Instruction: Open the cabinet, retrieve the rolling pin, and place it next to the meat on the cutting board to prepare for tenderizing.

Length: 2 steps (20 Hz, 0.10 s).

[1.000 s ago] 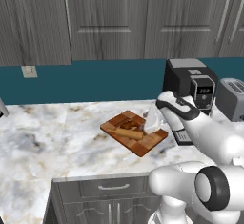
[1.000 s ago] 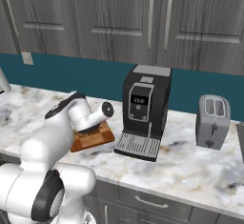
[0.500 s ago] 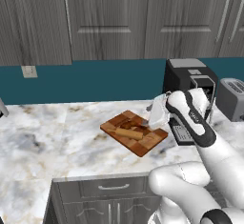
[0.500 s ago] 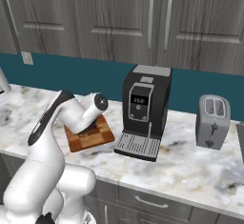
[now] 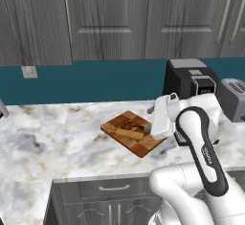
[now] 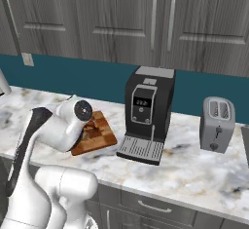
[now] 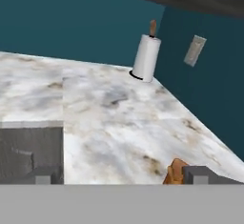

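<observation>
The cabinet hangs above the counter with both doors shut, and so it appears in the right base view. The cutting board lies on the marble counter. On it rests the rolling pin, with the darker meat beside it. My gripper is open with nothing between its fingers. The white hand hovers at the board's right edge, just apart from the pin. My arm covers part of the board in the right base view. An orange-brown corner shows by the right fingertip; whether board or pin is unclear.
A black coffee machine stands right of the board, with a toaster further right. A paper towel roll and a wall outlet are far left. Open marble lies left of the board.
My arm has folded back, the elbow sinking while the hand turned and drew slightly away from the board. The rolling pin stays lying on the board.
</observation>
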Motion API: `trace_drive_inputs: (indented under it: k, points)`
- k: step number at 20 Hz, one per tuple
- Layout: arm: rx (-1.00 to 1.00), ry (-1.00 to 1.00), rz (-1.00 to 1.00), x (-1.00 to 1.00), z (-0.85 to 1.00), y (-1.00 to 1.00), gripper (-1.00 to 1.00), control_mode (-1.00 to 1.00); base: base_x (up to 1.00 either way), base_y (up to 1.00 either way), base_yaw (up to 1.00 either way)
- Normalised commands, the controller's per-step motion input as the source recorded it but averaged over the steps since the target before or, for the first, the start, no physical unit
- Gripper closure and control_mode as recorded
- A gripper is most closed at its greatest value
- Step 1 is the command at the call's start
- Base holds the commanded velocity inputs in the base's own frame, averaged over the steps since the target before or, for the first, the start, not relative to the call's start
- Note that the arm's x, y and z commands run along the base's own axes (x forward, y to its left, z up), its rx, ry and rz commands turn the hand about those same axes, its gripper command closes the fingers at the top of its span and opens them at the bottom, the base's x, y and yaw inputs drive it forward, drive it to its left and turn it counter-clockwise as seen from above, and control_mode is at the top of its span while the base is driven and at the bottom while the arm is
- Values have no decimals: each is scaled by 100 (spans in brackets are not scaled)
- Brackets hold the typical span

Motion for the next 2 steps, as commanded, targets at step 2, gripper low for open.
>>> trace_drive_inputs:
  k: [2]
  points:
    - [-1, -11, 0, -71, 11, 49, -100, -100, 0, 0, 0]
